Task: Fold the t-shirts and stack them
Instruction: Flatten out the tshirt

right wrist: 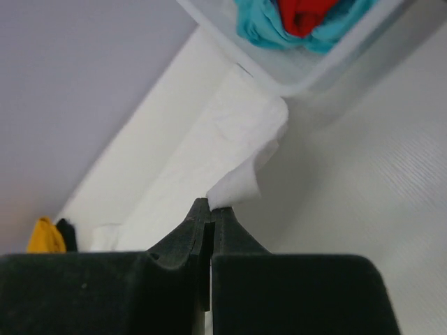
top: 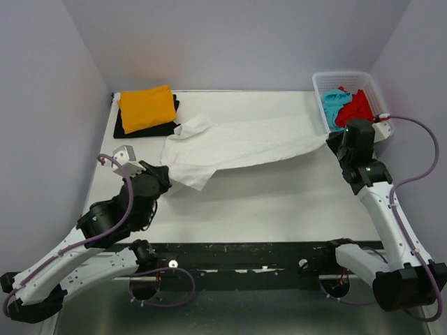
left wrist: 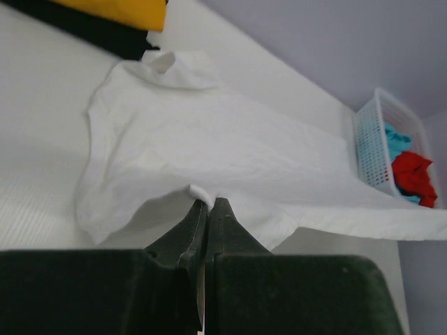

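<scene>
As the white t-shirt (top: pixel 237 146) spans the table (top: pixel 279 209), left jaws and right jaws pinch its ends.

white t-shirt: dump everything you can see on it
The white t-shirt is plain, soft, wrinkled cloth, unfolded and stretched crosswise over the table, from near the folded orange t-shirt to the white lattice basket. A sleeve curls up at its far-left end. The left pincer is shut on its near-left edge, the right pincer on its right-end corner beside the basket. Most of it is held up off the tabletop.
</scene>
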Action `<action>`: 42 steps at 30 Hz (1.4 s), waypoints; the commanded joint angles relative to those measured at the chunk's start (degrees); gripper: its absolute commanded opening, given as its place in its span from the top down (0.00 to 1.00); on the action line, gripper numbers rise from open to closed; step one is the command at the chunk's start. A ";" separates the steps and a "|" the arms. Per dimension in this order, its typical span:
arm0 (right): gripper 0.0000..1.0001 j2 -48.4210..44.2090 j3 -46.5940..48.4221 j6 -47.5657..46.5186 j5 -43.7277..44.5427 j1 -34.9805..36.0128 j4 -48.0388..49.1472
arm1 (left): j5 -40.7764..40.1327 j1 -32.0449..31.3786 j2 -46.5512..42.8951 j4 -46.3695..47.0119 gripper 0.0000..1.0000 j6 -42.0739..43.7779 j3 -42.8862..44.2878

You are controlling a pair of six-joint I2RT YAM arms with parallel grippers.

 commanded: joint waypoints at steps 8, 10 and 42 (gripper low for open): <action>0.99 -5.90 25.02 -10.06 2.14 -0.15 -5.61 | 7.21 0.49 2.66 18.54 1.00 47.37 32.17; 0.99 -6.25 29.95 -12.03 0.73 -0.19 -7.60 | 13.75 0.47 4.30 16.66 1.00 50.55 39.54; 0.99 2.79 23.58 -7.11 4.73 -0.19 -3.70 | 16.71 21.40 29.65 25.92 1.00 69.02 44.70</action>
